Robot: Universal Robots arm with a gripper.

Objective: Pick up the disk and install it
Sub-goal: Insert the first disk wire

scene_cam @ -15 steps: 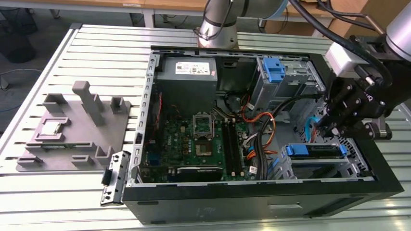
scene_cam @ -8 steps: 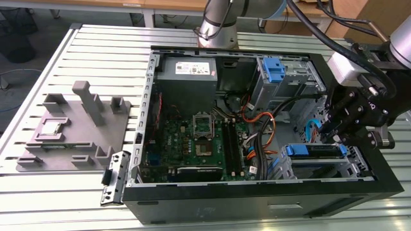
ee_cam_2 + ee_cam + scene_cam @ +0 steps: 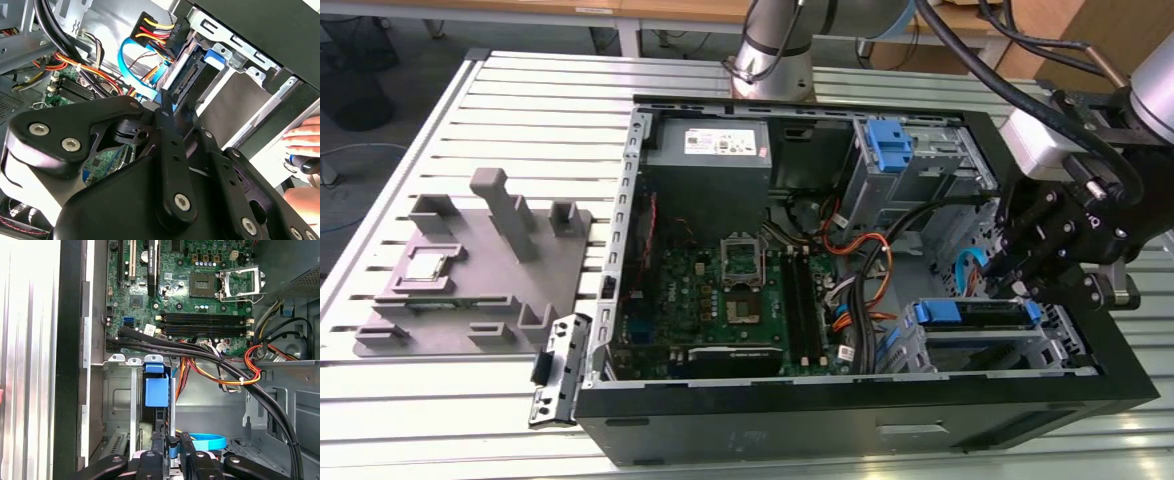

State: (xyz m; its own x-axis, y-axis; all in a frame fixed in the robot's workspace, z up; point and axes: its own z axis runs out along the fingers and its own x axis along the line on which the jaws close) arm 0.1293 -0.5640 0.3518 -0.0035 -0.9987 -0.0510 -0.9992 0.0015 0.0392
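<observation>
Fingers (image 3: 175, 442) nearly closed, holding nothing; gripper (image 3: 1023, 285) hangs over drive bay (image 3: 1061, 345) at open computer case (image 3: 854, 420) corner. Disk sits upright in bay slot directly below fingers, blue tab (image 3: 156, 391) just ahead of fingertips in first wrist view. Light-blue cable (image 3: 131, 70) and orange-red wire bundle (image 3: 220, 375) near fingers, beyond disk. Motherboard (image 3: 720, 300) well apart. Person's hand (image 3: 305, 137) outside case, beside gripper.
</observation>
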